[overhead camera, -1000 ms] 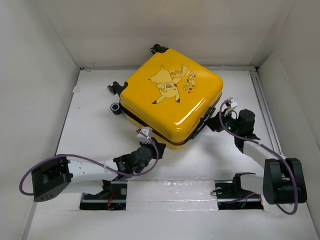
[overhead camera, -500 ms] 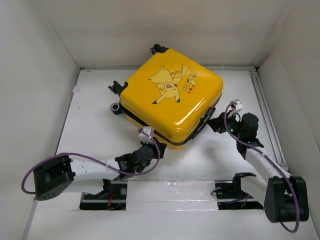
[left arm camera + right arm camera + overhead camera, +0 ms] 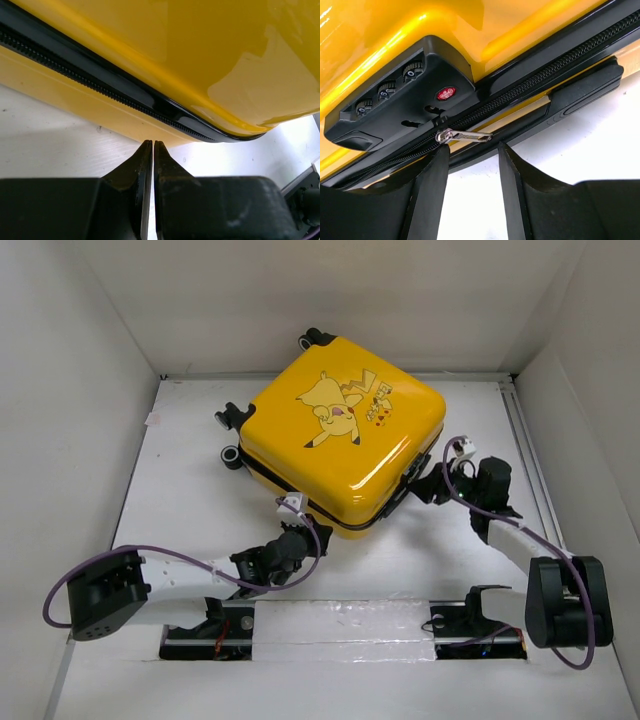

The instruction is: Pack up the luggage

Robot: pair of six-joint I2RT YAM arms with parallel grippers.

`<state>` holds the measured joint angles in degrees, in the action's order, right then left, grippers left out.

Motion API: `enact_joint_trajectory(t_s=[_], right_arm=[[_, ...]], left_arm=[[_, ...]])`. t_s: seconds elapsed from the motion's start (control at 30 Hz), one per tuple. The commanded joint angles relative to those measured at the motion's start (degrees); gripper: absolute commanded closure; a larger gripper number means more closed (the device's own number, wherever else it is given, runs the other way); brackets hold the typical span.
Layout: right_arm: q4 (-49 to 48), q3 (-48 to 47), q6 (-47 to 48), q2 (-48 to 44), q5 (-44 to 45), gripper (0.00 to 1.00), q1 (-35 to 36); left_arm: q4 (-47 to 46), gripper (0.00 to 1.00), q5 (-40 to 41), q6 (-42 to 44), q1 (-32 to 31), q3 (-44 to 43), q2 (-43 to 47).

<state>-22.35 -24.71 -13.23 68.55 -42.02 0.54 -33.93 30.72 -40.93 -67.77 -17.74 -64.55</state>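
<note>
Only right wrist shows zipper pull [image 3: 462, 135] on luggage [image 3: 370, 30]; right jaws open, left jaws closed

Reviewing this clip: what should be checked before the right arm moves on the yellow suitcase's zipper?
1. The luggage lies flat with its lid closed: ok.
2. The right pincer is open: ok.
3. The zipper pull sits just past its fingertips, roughly between them, not gripped: ok.
4. The left pincer is shut and empty: ok.
5. Left pincer touching the shell: cannot tell.
6. The combination lock released: cannot tell.
</note>
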Motion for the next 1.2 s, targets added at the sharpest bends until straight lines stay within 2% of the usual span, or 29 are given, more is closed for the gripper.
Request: enact_joint_trajectory(t_s=[0.0, 0.2, 0.37, 0.53, 0.73, 0.8, 0.93, 1.07, 1.13, 1.17], right_arm=[[-4.2, -3.8, 1.3, -0.1, -0.7, 0.5, 0.7], [3.2, -9.3, 7.6, 0.4, 0.4, 0.48, 1.2], [3.2, -12.6, 9.9, 3.9, -3.4, 0.46, 3.9], [3.9, -14.8, 11.7, 8.3, -3.3, 0.46, 7.9], [-0.2, -10.9, 7.7, 8.5, -3.9, 0.58, 8.4], [-1.4, -9.0, 6.0, 8.5, -4.4, 0.58, 8.4], [-4.0, -6.4, 5.5, 8.0, -4.4, 0.47, 8.4], [-4.6, -6.4, 5.0, 8.6, -5.6, 0.47, 7.9], [-6.1, -6.4, 5.0, 8.6, -6.2, 0.52, 7.4], [-6.1, -6.4, 5.0, 8.6, -6.2, 0.59, 7.4]], left_arm=[[-0.5, 1.0, 3.3, 0.7, 0.1, -2.0, -0.6], [-1.0, 1.0, 3.3, 1.3, 0.1, -2.7, -1.7], [-1.0, 1.0, 3.3, 1.3, 0.1, -2.7, -1.7], [-0.5, 1.0, 3.8, 0.2, 0.1, -1.5, -0.5], [0.5, 1.0, 5.7, -0.3, 0.1, -1.0, 1.3], [1.1, 1.0, 6.5, 0.3, 0.1, -1.0, 1.3], [1.7, 1.0, 8.0, 0.8, 0.1, -1.6, 1.3], [2.5, 1.0, 9.1, 1.4, 0.1, -2.6, 1.3], [2.5, 1.0, 10.8, 1.4, 0.1, -2.7, 1.3], [3.1, 1.0, 10.8, 0.6, 0.1, -2.7, 1.3]])
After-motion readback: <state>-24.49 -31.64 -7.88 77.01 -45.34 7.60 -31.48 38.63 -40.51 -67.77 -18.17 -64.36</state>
